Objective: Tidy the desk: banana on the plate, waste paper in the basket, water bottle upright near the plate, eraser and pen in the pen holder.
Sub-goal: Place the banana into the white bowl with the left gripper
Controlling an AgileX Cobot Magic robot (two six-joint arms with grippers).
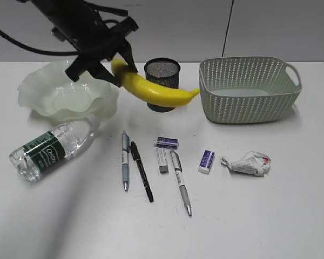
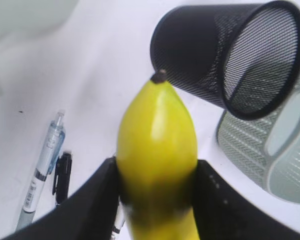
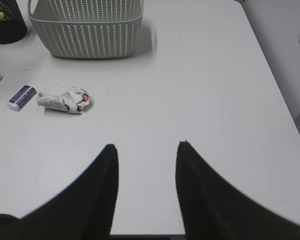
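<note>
While the left gripper [image 1: 117,63] hangs above the desk [image 1: 270,216], its two black jaws are clamped on the blunt, dark-tipped end of the banana [image 1: 151,89], a smooth, gently curved yellow fruit whose free stem end juts out to the right of the jaws and slants down across the front of the pen holder [image 1: 162,83], a black wire-mesh cup just beyond the fruit. Back behind the jaws sits the plate [image 1: 65,97], a pale green translucent dish with a ruffled, wavy rim, and nothing lies in it. Beneath the held banana, on the plain white top, lie a grey pen [image 1: 125,161], a black pen [image 1: 141,171] and another grey pen [image 1: 180,182], among three small block erasers, one of them [image 1: 206,161] in a blue and white sleeve. Off to the gripper's lower side the water bottle [image 1: 48,148] lies tipped over, clear ribbed plastic with a dark green label. The right gripper [image 3: 146,150] hovers with its black jaws parted and nothing between them; ahead of them and to the left rests the waste paper [image 3: 65,100], a crumpled white wad with a spot of red print, and farther ahead stands the basket [image 3: 86,27], sage-green plastic with perforated walls.
</note>
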